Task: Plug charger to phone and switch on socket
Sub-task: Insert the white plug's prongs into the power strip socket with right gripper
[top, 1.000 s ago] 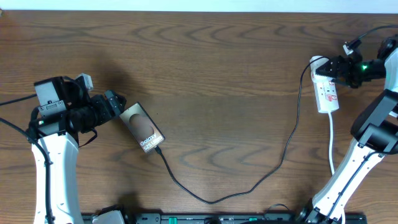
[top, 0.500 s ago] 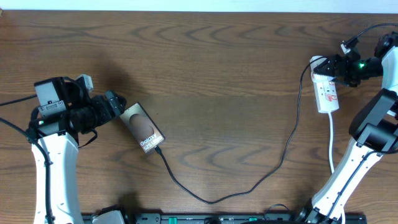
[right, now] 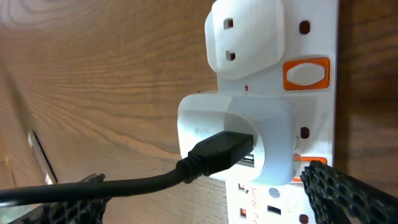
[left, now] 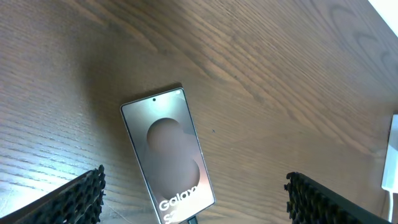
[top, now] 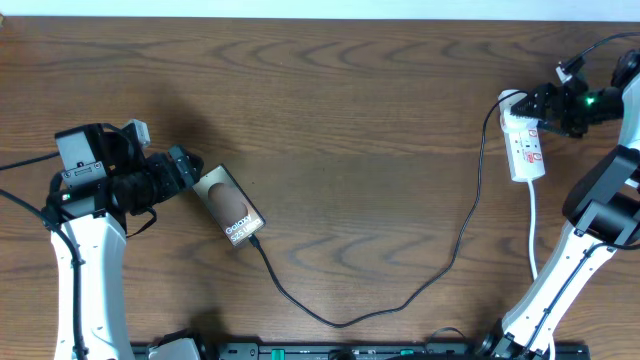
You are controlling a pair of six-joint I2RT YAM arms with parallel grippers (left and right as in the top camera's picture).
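The phone (top: 228,205) lies flat at the left, bronze face up with "Galaxy" lettering; it shows in the left wrist view (left: 166,155). The charger (top: 340,320), a thin black cable, runs from the phone's lower end across the table to a white adapter (right: 242,143) in the socket (top: 526,147). Its plug tip (left: 193,219) sits at the phone's bottom edge. My left gripper (top: 185,170) is open, its fingers well above the table near the phone (left: 194,186). My right gripper (top: 550,103) is open over the socket's far end (right: 205,199). An orange switch (right: 306,73) shows on the socket.
The socket's white lead (top: 533,225) runs toward the front edge beside my right arm. The charger loops widely across the table's front middle. The socket also shows at the right edge of the left wrist view (left: 392,155).
My right gripper has shifted slightly to the right and farther back over the socket. The left arm, phone and cable have not moved.
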